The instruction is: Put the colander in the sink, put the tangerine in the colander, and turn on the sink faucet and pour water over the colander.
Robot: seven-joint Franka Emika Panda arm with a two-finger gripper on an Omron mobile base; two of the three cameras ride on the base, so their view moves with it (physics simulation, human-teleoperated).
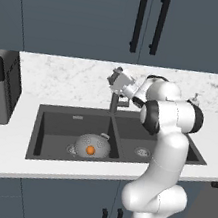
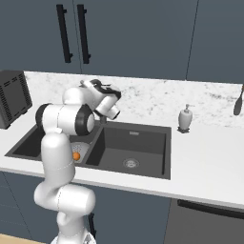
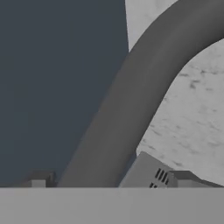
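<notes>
White marbled counter point(image 1: 2, 148) is running beneath dark blue cabinets point(image 1: 87, 16), with the charcoal double sink point(image 1: 53, 121) sitting in it. Inside the left basin, the colander point(image 1: 93, 145) is resting on the floor near the divider, and the tangerine point(image 1: 90, 150) is lying in its bowl; from the right base view the colander point(image 2: 80, 148) and the tangerine point(image 2: 76, 156) are peeking out beside the arm's forearm. The arm is reaching up and forward over the divider, holding the gripper point(image 1: 115, 78) at the top of the faucet point(image 1: 114, 103), whose post is standing behind the divider between the two basins. In the right base view the gripper point(image 2: 92, 84) is sitting up near the backsplash, above the back edge of the sink point(image 2: 138, 143). Seen from the hand, the faucet's point(image 3: 131, 100) curved grey spout is sweeping diagonally across between the two fingertips point(image 3: 39, 180), which are standing wide apart, one on each side of it; whether they are touching the spout cannot be told. No water is showing at the spout or in the basins. A white soap dispenser point(image 2: 185, 117) is standing on the counter right of the sink, and a black appliance point(image 2: 12, 97) is sitting at the left end.
</notes>
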